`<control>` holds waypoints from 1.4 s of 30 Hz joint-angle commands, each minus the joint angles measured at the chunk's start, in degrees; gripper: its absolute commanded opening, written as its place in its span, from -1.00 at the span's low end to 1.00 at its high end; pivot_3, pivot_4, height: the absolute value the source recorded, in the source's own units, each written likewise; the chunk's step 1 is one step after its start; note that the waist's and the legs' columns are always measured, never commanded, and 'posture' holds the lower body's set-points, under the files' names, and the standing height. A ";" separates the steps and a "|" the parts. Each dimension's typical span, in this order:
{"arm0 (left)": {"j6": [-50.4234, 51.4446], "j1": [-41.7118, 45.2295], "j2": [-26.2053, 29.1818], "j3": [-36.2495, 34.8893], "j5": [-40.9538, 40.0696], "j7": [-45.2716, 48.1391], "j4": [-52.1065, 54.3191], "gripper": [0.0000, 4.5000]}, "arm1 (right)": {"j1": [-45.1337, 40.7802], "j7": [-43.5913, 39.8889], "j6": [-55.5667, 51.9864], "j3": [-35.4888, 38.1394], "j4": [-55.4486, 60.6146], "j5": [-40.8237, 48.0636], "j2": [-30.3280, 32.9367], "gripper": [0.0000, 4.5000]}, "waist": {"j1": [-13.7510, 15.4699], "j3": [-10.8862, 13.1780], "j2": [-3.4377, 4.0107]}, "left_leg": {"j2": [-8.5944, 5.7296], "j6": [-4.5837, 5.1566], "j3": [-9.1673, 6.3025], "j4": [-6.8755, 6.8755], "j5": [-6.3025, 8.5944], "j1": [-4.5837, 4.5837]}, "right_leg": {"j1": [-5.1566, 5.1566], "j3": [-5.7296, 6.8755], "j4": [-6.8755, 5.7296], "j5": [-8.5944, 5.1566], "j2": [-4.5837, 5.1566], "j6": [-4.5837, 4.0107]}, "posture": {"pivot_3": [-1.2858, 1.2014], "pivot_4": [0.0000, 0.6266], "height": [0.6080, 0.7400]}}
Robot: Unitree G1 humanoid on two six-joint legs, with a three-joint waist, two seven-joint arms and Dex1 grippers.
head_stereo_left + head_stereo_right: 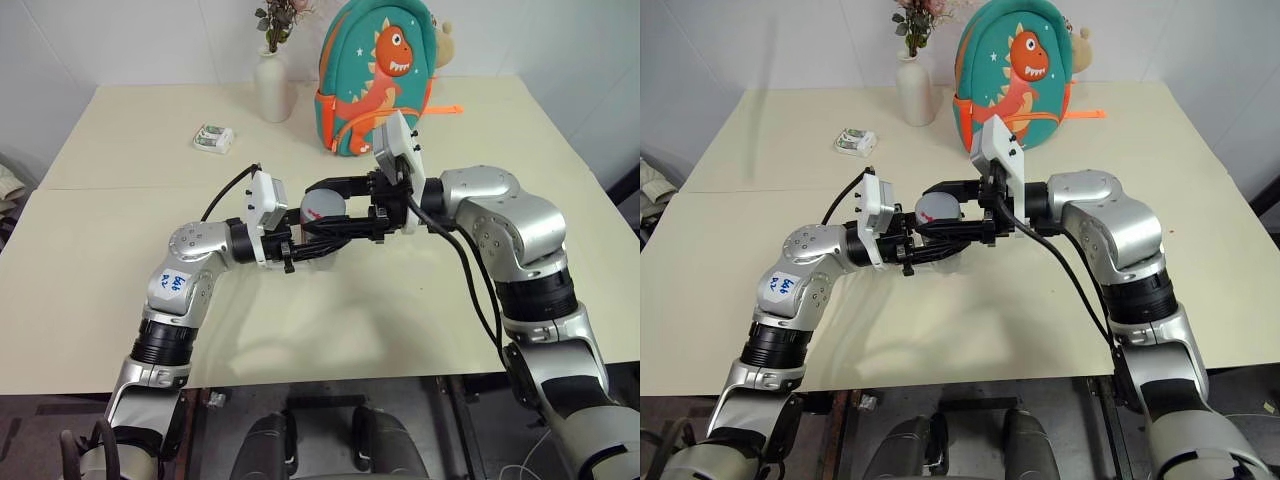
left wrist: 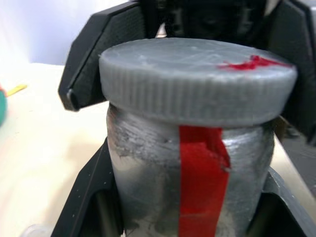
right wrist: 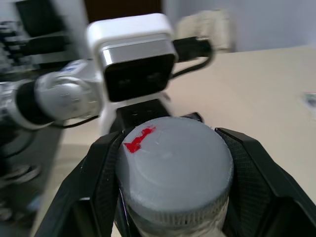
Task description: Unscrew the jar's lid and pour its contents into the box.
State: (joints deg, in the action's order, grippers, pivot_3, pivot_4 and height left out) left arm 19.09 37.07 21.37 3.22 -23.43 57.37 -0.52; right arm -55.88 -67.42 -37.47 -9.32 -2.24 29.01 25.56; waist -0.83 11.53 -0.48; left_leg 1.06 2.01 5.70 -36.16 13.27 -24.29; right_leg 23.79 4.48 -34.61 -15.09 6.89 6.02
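The jar [image 2: 187,182] is being held above the cream table [image 1: 120,300], at the middle of the near half, between the two arms. It is being clamped by the left gripper [image 1: 305,245], whose black fingers [image 2: 89,197] are being pressed against both sides of the body. The body is being shown as a clear plastic cylinder with a scuffed, uneven finish; a vertical strip of red tape, torn at one edge, is being displayed on its side.

The lid [image 3: 173,168] is being carried on the jar's mouth and is being gripped by the right gripper [image 1: 335,205], with one finger [image 3: 96,182] closed on each side of the rim. The lid is being seen as a round grey cap, slightly wider than the body, with a finely ribbed edge, a flat faintly scratched top and a small red smear near the rim. The contents are being kept in by the clear wall and the seated lid.

Just beyond the jar, a clear plastic edge is being partly covered by the fingers and cannot be identified. Farther back, a white-and-green packet [image 1: 213,138] is being left on the table. At the far edge, a white vase [image 1: 272,88] with flowers and a dinosaur backpack [image 1: 375,75] are being kept upright.
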 commanded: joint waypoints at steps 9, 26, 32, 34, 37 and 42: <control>-0.89 0.26 -1.19 1.74 -1.73 2.46 3.52 -0.09 | -1.11 -2.98 -0.40 1.71 0.03 2.66 -0.94 0.32 | 0.07 0.00 0.00 | -0.02 -0.03 0.02 0.02 0.04 -0.01 | 0.00 -0.01 0.05 0.00 0.35 0.00 | 0.03 -0.52 1.00; -1.32 -0.62 0.03 -0.80 -2.48 1.08 3.33 -0.09 | 2.46 2.34 -1.56 4.85 5.42 4.35 0.11 0.99 | 0.00 0.00 0.00 | -0.05 -0.05 0.02 0.03 0.06 -0.01 | 0.02 0.00 0.07 0.00 0.45 0.00 | 0.03 -0.52 1.00; -1.30 -0.22 -0.55 -0.60 -2.43 0.57 3.26 -0.09 | 1.92 5.10 -0.70 3.81 4.69 3.15 -1.44 0.99 | 0.06 0.00 0.00 | -0.05 -0.05 0.02 0.03 0.06 -0.01 | 0.02 0.00 0.06 0.00 0.46 0.00 | 0.03 -0.52 1.00; -1.23 0.11 -0.83 -0.52 -2.48 0.46 3.23 -0.09 | 1.74 5.39 -0.53 3.55 4.34 3.03 -1.91 0.99 | 0.07 0.00 0.00 | -0.05 -0.05 0.02 0.03 0.06 -0.01 | 0.02 0.00 0.06 0.00 0.46 0.00 | 0.03 -0.52 1.00; -1.12 0.35 -1.14 -0.44 -2.51 0.37 3.33 -0.09 | 1.32 5.62 0.00 3.30 3.23 2.58 -2.45 0.99 | 0.08 0.00 0.00 | -0.06 -0.05 0.02 0.03 0.05 -0.02 | 0.02 0.00 0.06 0.00 0.45 0.00 | 0.03 -0.52 1.00; -0.67 -0.10 -1.09 -0.48 -3.12 0.20 4.39 -0.09 | 0.93 5.27 1.72 3.80 0.33 1.25 -1.83 0.99 | 0.07 0.00 0.00 | -0.06 -0.04 0.03 0.03 0.05 -0.01 | 0.02 0.00 0.06 0.00 0.44 0.00 | 0.03 -0.52 1.00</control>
State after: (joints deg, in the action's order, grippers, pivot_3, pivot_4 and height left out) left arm 18.84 36.38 20.42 3.20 -24.70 57.03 0.30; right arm -53.45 -62.52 -37.22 -6.41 -1.35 31.23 23.13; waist -0.77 11.53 -0.48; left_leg 1.01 1.97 5.73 -36.14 13.32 -24.30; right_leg 23.81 4.48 -34.55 -15.09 7.32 6.03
